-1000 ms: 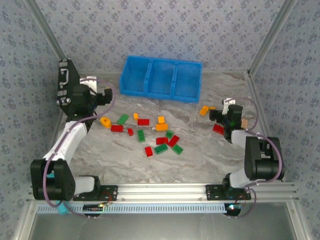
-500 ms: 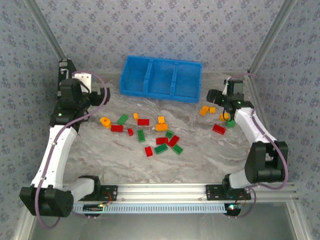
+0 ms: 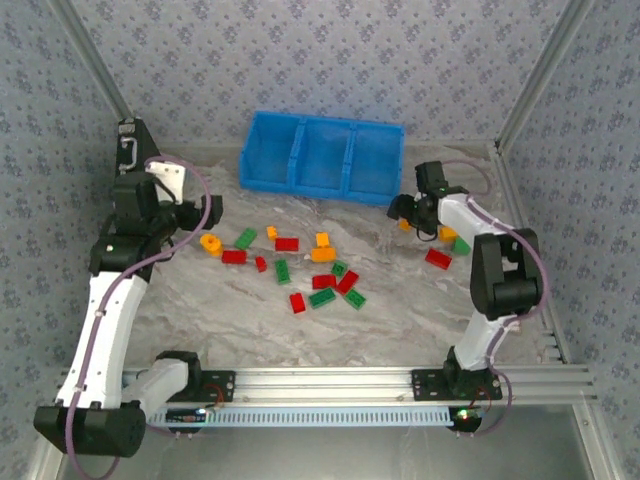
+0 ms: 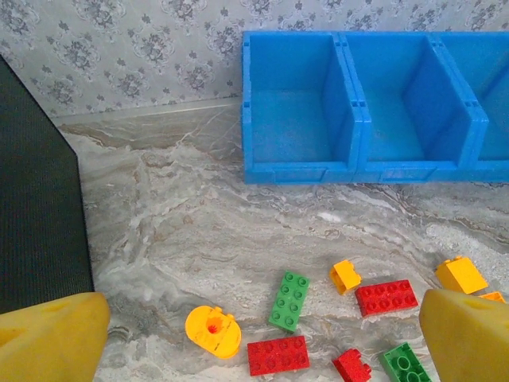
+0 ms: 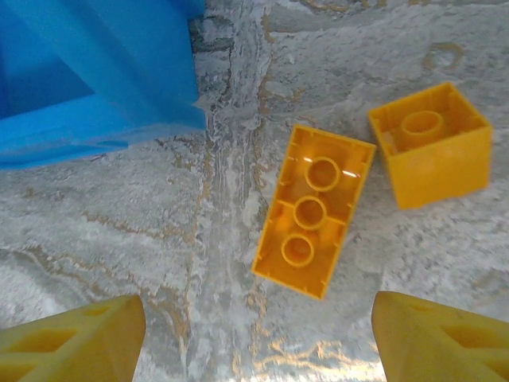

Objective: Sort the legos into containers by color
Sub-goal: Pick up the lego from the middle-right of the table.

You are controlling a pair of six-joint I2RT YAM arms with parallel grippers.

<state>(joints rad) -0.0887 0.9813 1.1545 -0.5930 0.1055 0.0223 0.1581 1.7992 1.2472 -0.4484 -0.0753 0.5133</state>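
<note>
We judge the upturned oblong orange plastic brick (image 5: 312,211) the target: our open right hand (image 5: 254,322) must centre and lower astride it; our left hand (image 4: 254,318) hangs open.

1. Here's the blue bin (image 3: 310,188) at the back, long side toward the bricks, its three compartments side by side, open tops up.
2. In front of it, the legos (image 3: 322,281) lie scattered flat: red, green, orange, mostly apart.
3. Left end: a round orange piece (image 4: 213,331), a green brick (image 4: 290,300) and a red brick (image 4: 277,355) near each other.
4. Off the bin's right corner, a long orange brick (image 5: 312,211) lies upside down, a square orange brick (image 5: 429,143) just beside it, apart.
</note>
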